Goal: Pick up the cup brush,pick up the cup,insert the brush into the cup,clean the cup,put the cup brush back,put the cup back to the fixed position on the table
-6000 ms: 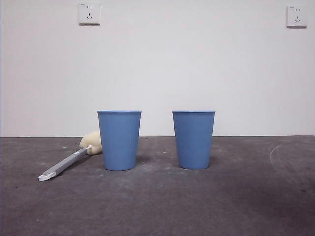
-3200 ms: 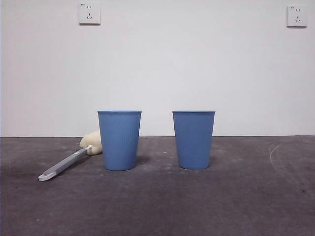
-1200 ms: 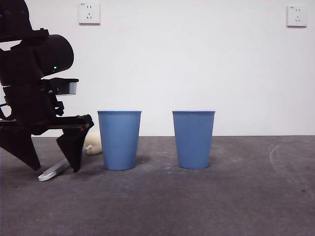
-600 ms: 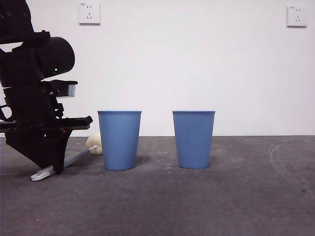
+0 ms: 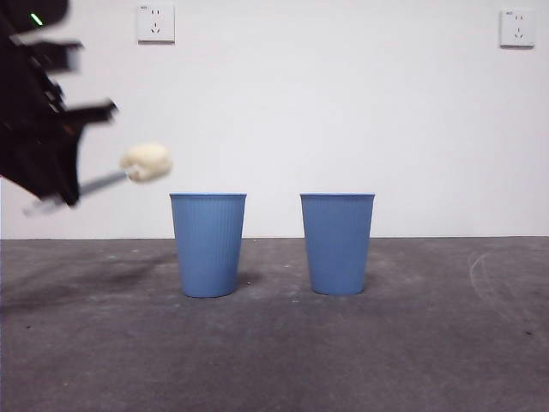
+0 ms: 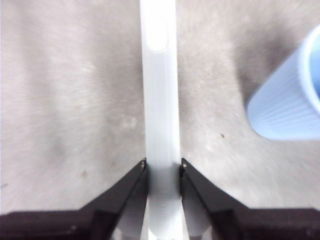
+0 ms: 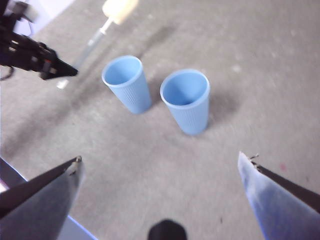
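We count two blue ribbed cups: one to the left (image 5: 208, 245) and one to the right (image 5: 337, 244). We see one cup brush (image 5: 129, 170), two white wall sockets, left (image 5: 155, 23) and right (image 5: 517, 27), and two grippers, the left gripper (image 5: 51, 184) and the right gripper (image 7: 165, 170).

Cup brush (image 5: 129, 172): smooth pale plastic handle, soft porous-looking cream sponge head. Both cups (image 5: 208, 245) (image 5: 337, 243): blue plastic, finely ribbed walls, dull sheen. Table (image 5: 412, 343): dark grey, matt, scuffed and dusty; wall (image 5: 343, 112) behind plain matt white.
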You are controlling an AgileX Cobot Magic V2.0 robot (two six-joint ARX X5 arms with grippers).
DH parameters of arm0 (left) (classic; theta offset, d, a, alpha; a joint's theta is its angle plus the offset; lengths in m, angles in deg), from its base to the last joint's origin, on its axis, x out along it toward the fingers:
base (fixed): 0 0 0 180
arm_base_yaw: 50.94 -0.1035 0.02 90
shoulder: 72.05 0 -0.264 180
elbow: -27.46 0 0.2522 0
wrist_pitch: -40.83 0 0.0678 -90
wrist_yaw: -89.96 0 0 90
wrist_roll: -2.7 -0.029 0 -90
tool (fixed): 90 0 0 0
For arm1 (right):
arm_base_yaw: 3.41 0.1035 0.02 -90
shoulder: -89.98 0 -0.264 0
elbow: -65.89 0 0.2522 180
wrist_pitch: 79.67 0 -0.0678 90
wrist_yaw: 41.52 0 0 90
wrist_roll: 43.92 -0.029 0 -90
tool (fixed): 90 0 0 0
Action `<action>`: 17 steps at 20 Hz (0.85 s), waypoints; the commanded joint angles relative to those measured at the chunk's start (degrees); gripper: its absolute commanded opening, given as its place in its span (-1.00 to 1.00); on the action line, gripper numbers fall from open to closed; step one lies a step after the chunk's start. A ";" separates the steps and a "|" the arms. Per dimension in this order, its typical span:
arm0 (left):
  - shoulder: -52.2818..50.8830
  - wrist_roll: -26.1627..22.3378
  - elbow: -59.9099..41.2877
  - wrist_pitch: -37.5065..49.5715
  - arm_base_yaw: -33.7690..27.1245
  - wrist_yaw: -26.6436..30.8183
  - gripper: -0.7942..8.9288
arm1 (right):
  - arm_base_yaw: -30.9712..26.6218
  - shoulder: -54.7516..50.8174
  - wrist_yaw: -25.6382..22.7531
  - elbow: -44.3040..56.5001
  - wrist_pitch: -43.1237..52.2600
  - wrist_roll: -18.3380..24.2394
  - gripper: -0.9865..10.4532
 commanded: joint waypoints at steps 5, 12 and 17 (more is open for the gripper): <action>-17.20 -5.05 -0.26 -10.01 -3.19 -12.37 -0.85 | 8.68 6.78 -1.03 9.77 12.92 -1.49 0.11; -29.59 -5.64 -0.26 -19.08 -3.15 -15.34 -0.85 | 19.28 15.54 -14.75 20.57 37.62 -7.04 0.11; -31.43 -6.49 -0.26 -23.12 -3.13 -15.37 -0.85 | 23.43 24.50 -21.79 27.58 57.92 -10.25 0.11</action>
